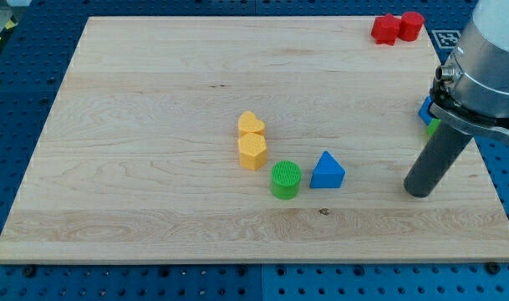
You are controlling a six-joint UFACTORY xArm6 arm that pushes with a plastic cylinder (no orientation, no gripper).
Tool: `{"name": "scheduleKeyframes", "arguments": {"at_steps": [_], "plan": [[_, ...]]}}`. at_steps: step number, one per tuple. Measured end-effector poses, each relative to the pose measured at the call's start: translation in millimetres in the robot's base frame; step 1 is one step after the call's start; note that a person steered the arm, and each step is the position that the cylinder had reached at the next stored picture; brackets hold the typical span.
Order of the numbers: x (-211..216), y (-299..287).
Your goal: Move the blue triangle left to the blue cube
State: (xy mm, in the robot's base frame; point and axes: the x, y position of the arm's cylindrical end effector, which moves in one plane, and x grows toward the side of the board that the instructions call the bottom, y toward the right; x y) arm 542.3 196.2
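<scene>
Camera view has my tip [419, 193] nearest the view's bottom, on the right side of the wooden board [154, 125]; it is a plain dark rod end with nothing to spread or pinch, it holds nothing, and it touches no block. To the view's left of it, well apart across bare wood, sits the blue triangle [327, 171], a solid blue wedge with its peak pointing up the view and its flat base toward the bottom. Just beside the triangle on its left is a green cylinder [285, 180], ribbed on top, close but I cannot tell whether they touch. Further left and slightly up, a yellow hexagon block [252, 152] sits against a yellow heart-shaped block [251, 125] above it. Behind my rod on the right edge I see part of a blue block [425, 109], mostly hidden by the arm, with a sliver of a green block [434, 126] under it; their shapes I cannot make out. Farthest off, at the top right corner, two red blocks [397, 28] stand together. Off the board beside them is a black-and-white printed marker [445, 38], with no writing I can read.
</scene>
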Motion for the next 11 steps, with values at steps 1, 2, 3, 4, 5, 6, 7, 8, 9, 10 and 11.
{"name": "scheduleKeyframes", "arguments": {"at_steps": [1,2,3,4,5,6,7,8,9,10,11], "plan": [[0.2,-0.9],[14.8,-18.2],[21.4,-51.6],[14.1,-95.3],[6.4,-126.4],[-4.3,-139.1],[-10.5,-139.1],[-13.0,-125.9],[-13.0,-103.4],[-13.9,-85.3],[-15.4,-71.2]]}}
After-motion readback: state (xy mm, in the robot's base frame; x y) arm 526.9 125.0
